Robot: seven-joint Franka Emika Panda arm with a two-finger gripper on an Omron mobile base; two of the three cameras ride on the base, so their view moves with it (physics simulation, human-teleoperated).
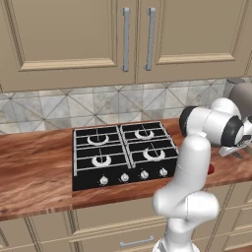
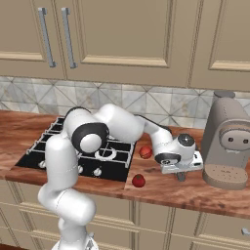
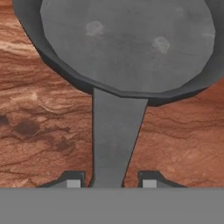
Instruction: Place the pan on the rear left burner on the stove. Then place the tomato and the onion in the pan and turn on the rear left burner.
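While pan [image 3: 127, 43] lies ahead, claw [image 3: 111, 183] straddles handle, grip uncertain.

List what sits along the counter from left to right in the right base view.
Stove → front red fruit → end effector → coffee machine.

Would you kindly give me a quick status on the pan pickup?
Claw straddling the flat handle of the round dark grey pan, grip unconfirmed. Pan on wooden counter, right of black four-burner stove. Nothing in the way.
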